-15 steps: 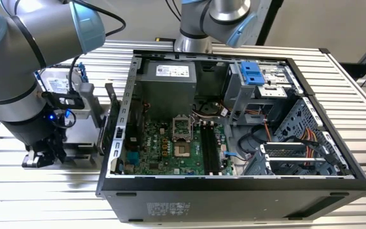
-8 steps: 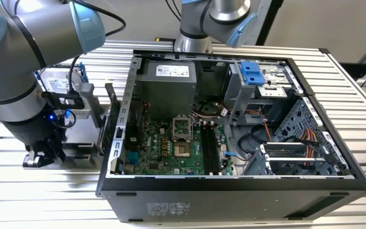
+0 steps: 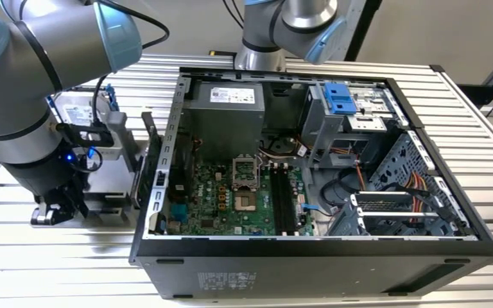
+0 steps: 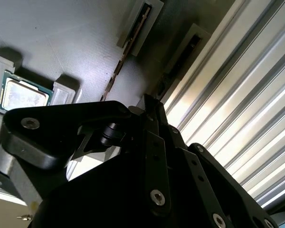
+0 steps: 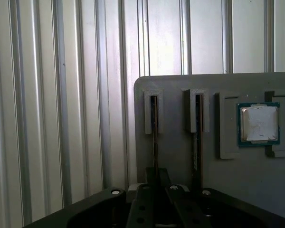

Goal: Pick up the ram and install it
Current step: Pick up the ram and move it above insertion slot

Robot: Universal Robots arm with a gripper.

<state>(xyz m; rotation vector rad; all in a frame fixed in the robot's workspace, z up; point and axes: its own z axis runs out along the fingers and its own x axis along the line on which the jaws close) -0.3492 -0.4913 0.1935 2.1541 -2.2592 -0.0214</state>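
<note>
Two sticks point(image 5: 197, 142) stand edge-up in the grey holder point(image 5: 175, 156); the ram point(image 5: 154, 118), in the slot farther from the processor point(image 5: 259, 123), runs lengthwise straight ahead of the tool point(image 5: 156, 175) (whether clamped, I cannot tell).

Table point(image 5: 61, 95) — ribbed shiny metal; holder tray point(image 5: 175, 142) — matt grey plastic.

Legible text: DELL on the motherboard; power supply label point(image 3: 231, 95) print unreadable.

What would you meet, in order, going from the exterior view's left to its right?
Hard drive → processor socket → memory slots → blue latch.
</note>
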